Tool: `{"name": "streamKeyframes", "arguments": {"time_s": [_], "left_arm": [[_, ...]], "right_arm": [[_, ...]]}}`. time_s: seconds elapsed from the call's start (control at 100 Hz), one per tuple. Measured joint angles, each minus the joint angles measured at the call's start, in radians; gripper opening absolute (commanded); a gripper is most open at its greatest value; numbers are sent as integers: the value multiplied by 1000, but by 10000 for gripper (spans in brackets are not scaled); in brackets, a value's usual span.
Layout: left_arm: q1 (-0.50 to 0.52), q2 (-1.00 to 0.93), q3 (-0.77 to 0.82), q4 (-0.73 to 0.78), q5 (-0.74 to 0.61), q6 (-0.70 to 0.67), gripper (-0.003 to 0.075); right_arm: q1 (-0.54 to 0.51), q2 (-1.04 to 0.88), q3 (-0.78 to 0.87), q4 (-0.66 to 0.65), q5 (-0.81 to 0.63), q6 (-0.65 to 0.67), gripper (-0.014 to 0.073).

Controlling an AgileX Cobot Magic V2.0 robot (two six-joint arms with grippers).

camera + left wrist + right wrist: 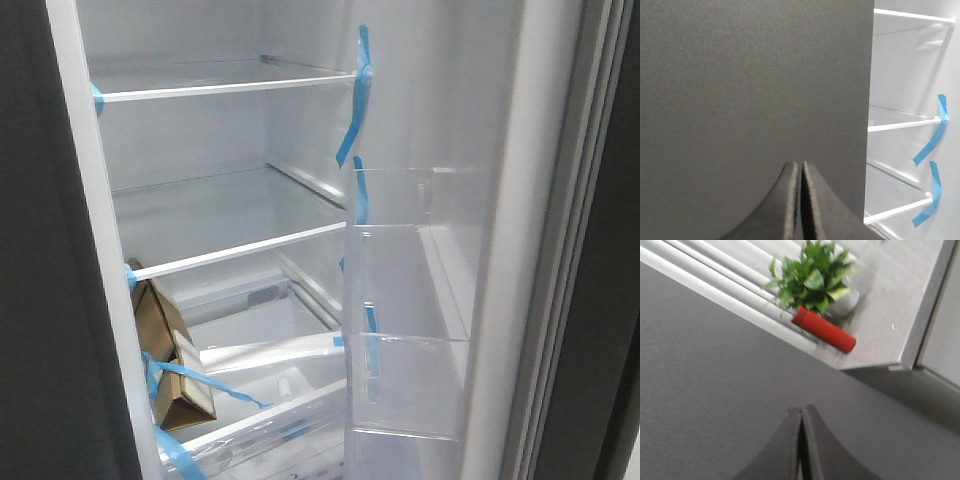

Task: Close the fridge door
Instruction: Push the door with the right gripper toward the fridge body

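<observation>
Since the compartment stands wide open, we set down what we see line by line.

Fridge door: the fridge door (pixel 440 300) is swung out at the right of the front view, its white lining and clear bins turned toward us, so it is not yet closed.

Dark outer face: in the right wrist view a matte grey face (pixel 715 390) fills most of the picture; we judge this is the outside of the door, where a push must go.

Left pincer: the left pincer (pixel 801 200) has its fingers pressed together and grips nothing; it hangs just in front of a dark grey panel (pixel 750 90) beside the open compartment.

Right pincer: the right pincer (pixel 801 440) is also closed on nothing, very near the grey face; closed fingers make a firm tip for pushing, we think.

Shelves: blue tape (pixel 355 100) holds the white shelves (pixel 225 90), probably so they do not slide.

Inside: a brown cardboard box (pixel 170 350) rests low in the compartment.

Outside: a green plant (pixel 815 275) and a red cylinder (pixel 824 330) rest on a grey surface (pixel 890 315).
</observation>
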Motion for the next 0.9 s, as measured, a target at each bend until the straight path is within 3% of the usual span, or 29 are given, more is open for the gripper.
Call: {"name": "streamKeyframes", "arguments": {"time_s": [0.44, 0.9], "left_arm": [[0, 0, 0, 0, 0, 0, -20], [0, 0, 0, 0, 0, 0, -20]], "right_arm": [[17, 152, -33, 40, 242, 55, -46], [206, 270, -180, -9, 210, 66, -46]]}}
